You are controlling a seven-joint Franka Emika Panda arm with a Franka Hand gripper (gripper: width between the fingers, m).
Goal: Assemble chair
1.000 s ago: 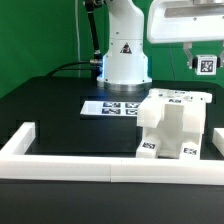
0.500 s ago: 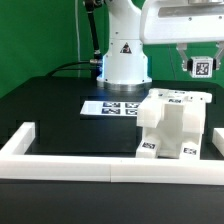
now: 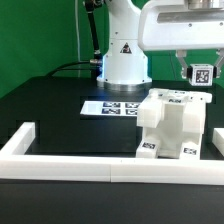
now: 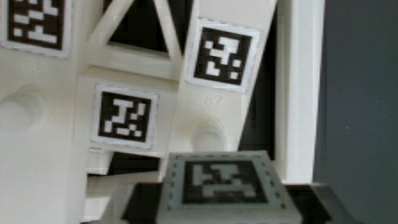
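Note:
My gripper [image 3: 200, 76] hangs at the exterior view's upper right, shut on a small white chair part [image 3: 201, 71] that bears a black-and-white tag. It hovers just above the partly built white chair [image 3: 170, 125], apart from it. In the wrist view the held part [image 4: 221, 182] sits between my dark fingers [image 4: 150, 202], and its tag faces the camera. Beyond it lie the chair's white pieces [image 4: 71, 140] with several tags. Whether the part touches the chair cannot be told from the wrist view.
The marker board [image 3: 108, 106] lies flat on the black table behind the chair. A long white border rail [image 3: 70, 166] runs along the front, with a short arm at the exterior view's left [image 3: 20, 140]. The robot's white base [image 3: 124, 60] stands at the back.
My gripper, still holding the tagged part, has moved a little toward the exterior view's left and downward, closer to the chair's top. The chair has not moved.

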